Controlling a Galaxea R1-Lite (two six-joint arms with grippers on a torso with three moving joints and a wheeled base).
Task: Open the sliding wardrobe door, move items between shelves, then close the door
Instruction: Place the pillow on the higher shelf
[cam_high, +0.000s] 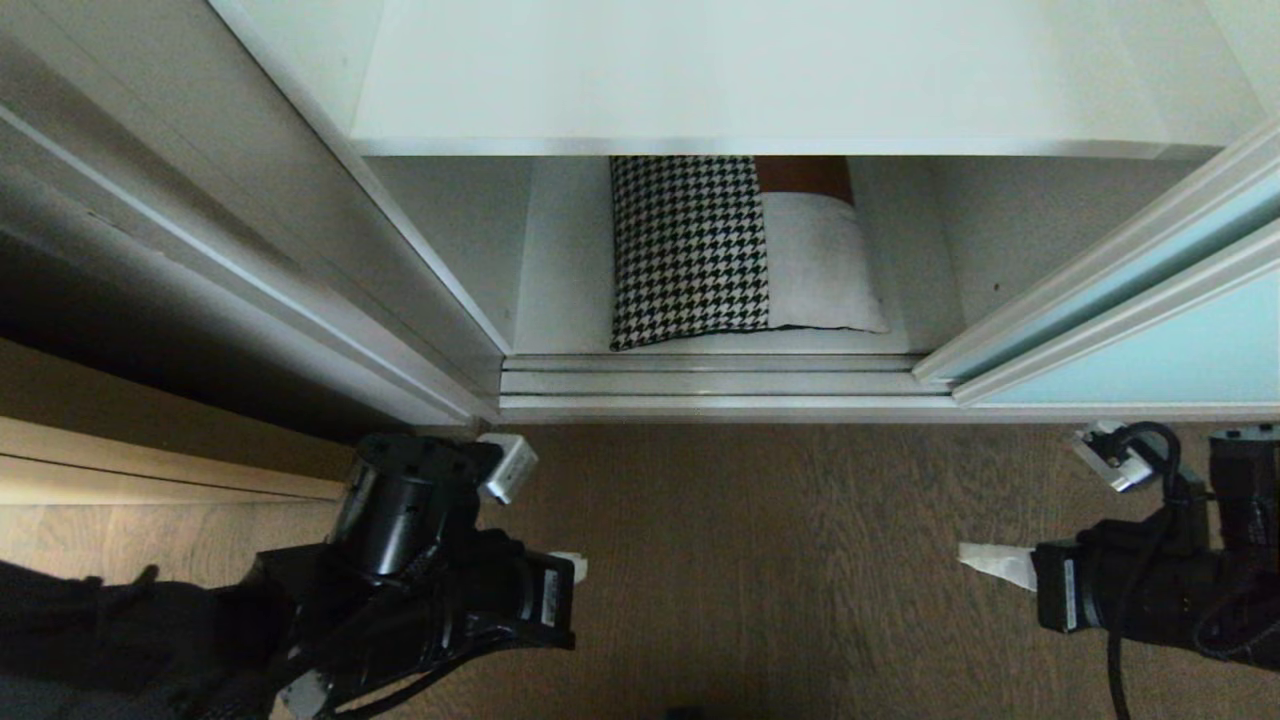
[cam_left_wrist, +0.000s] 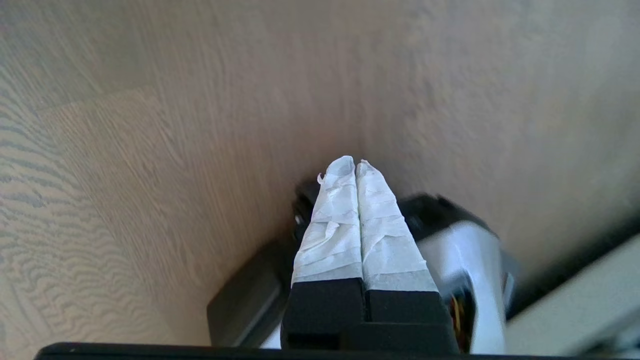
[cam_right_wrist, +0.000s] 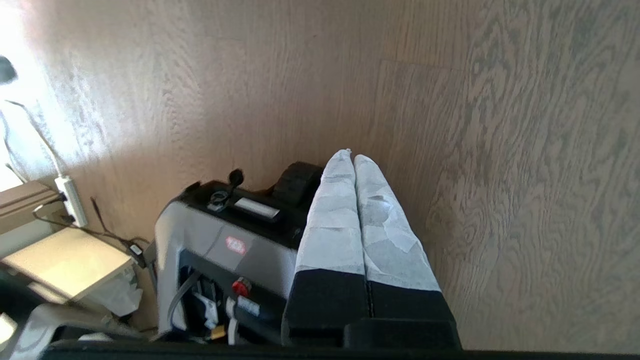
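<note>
Behind the floor track (cam_high: 710, 383) lies the cushion (cam_high: 740, 255); left gripper (cam_left_wrist: 356, 167) and right gripper (cam_right_wrist: 351, 157) hang before it, closed and empty.

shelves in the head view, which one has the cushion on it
The lower shelf holds the houndstooth cushion, near the door track. The upper shelf above it shows nothing on it.

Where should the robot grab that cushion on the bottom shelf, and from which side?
Probably the cushion's near edge, the one closest to the door track, coming straight in from the front through the open doorway. It lies flat on the lower shelf, and the upper shelf overhangs its far end, so a reach from above is blocked. The near edge is exposed and soft enough to pinch.
</note>
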